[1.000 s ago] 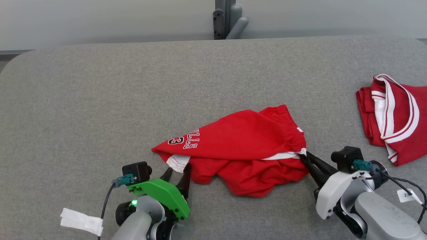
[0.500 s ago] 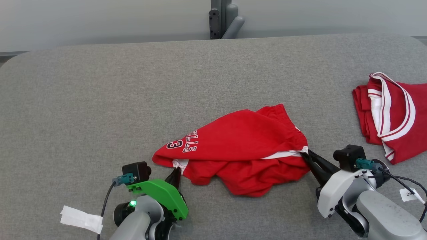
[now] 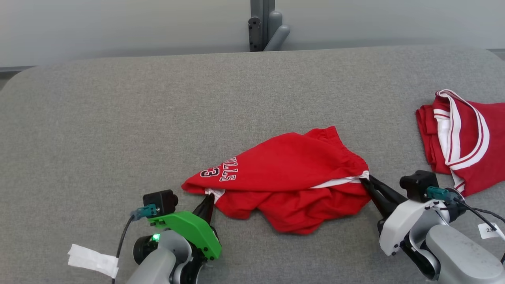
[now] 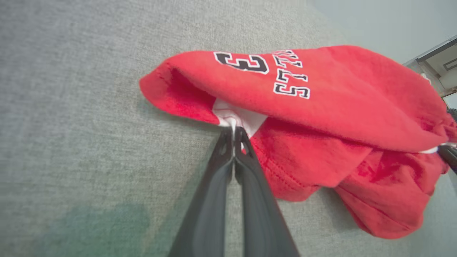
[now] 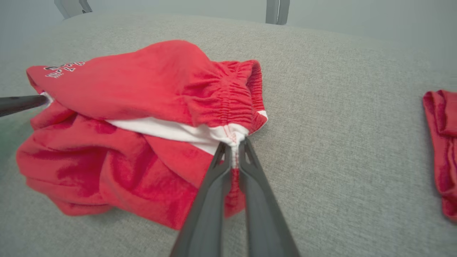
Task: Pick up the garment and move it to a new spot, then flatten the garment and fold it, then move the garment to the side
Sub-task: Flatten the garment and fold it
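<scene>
The red shorts (image 3: 284, 177) lie crumpled toward the 6 o'clock edge of the grey table (image 3: 138, 110). The left gripper (image 3: 208, 198) is clenched on the white hem (image 4: 237, 116) at their 8 o'clock corner; the right gripper (image 3: 363, 180) pinches the waistband seam (image 5: 228, 134) at 3 o'clock. Best to raise both together and draw them apart — cloth taut, never dragged. A second red garment (image 3: 461, 138) sits at the table's 3 o'clock; a grey post (image 3: 268, 27) stands at 12 o'clock before a pale wall (image 3: 118, 27).

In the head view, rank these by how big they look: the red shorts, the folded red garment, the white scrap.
1. red shorts
2. folded red garment, though the picture's edge cuts it off, so its full size is unsure
3. white scrap
</scene>
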